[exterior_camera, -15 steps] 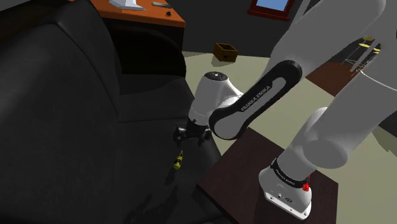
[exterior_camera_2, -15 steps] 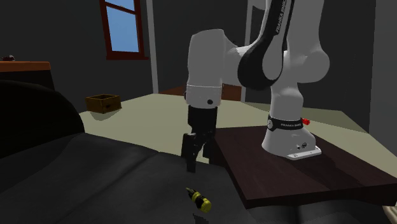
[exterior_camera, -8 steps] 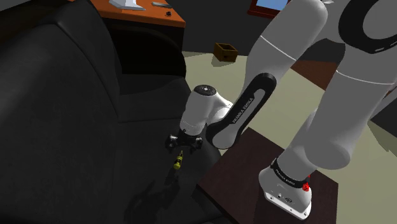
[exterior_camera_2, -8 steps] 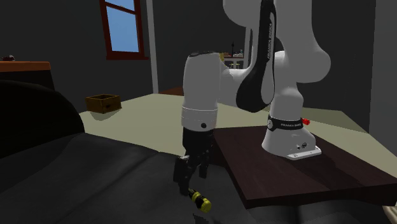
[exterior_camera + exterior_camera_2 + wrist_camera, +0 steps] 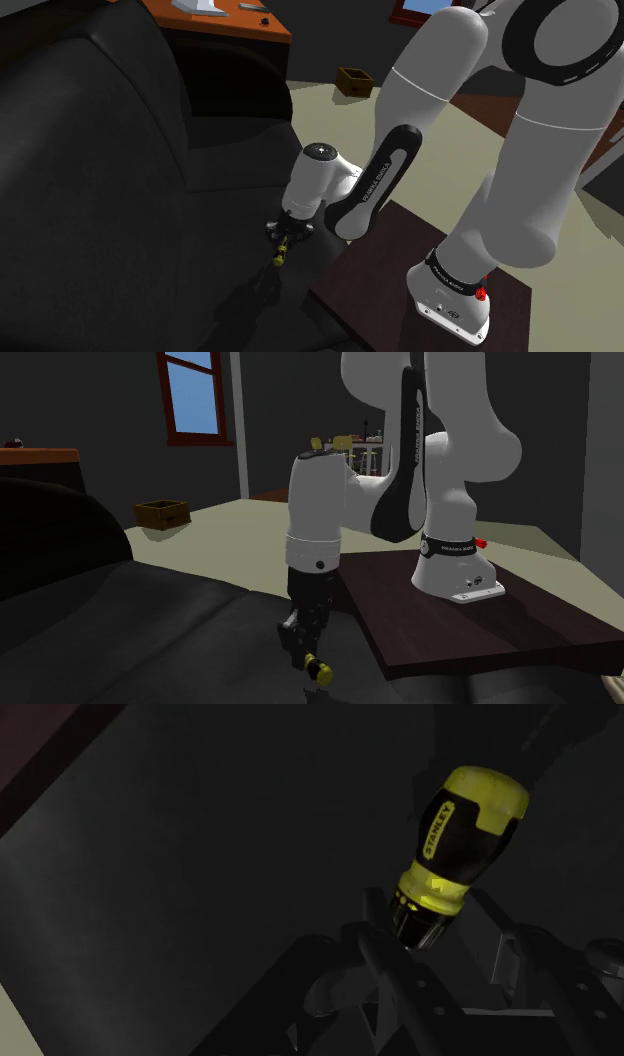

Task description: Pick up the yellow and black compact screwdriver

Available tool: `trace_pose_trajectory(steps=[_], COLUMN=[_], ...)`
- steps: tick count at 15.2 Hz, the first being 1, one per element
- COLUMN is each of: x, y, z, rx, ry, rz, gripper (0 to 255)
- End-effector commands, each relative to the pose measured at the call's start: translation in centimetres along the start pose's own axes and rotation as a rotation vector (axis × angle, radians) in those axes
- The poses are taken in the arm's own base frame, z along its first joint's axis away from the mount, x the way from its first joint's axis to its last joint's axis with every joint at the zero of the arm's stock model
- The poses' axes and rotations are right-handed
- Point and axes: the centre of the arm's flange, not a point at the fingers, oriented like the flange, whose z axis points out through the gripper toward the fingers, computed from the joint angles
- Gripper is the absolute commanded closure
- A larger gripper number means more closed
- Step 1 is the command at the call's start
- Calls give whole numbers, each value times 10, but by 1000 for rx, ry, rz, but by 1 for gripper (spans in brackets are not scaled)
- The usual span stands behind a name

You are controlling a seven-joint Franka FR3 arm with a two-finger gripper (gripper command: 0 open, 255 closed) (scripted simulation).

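The stubby yellow and black screwdriver (image 5: pixel 460 824) lies on the dark couch seat (image 5: pixel 150 230), close to the seat's edge by the stand. In the shoulder view the screwdriver (image 5: pixel 280 254) pokes out just below my gripper (image 5: pixel 285 236), which points straight down at it. In the second exterior view its yellow butt (image 5: pixel 321 672) sticks out beside the gripper (image 5: pixel 308 656). In the wrist view the gripper (image 5: pixel 420 929) has its fingers drawn in around the metal collar end, and the handle points away from the hand. The screwdriver still rests on the seat.
The dark brown stand top (image 5: pixel 470 627) lies right beside the gripper, slightly higher than the seat. The couch backrest (image 5: pixel 90 110) rises at the shoulder view's left. A small wooden box (image 5: pixel 354 80) sits far off on the pale floor, and an orange desk (image 5: pixel 225 22) stands behind the couch.
The arm has dropped down onto the couch seat over the screwdriver. The fingers, wide apart before, have drawn together on its collar end.
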Motion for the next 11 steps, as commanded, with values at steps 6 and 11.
trace_pose_trajectory(steps=[6,11], x=[0,0], y=[0,-2], z=[0,-21], rx=[0,0], ry=[0,0], rz=[0,0], gripper=[255,255])
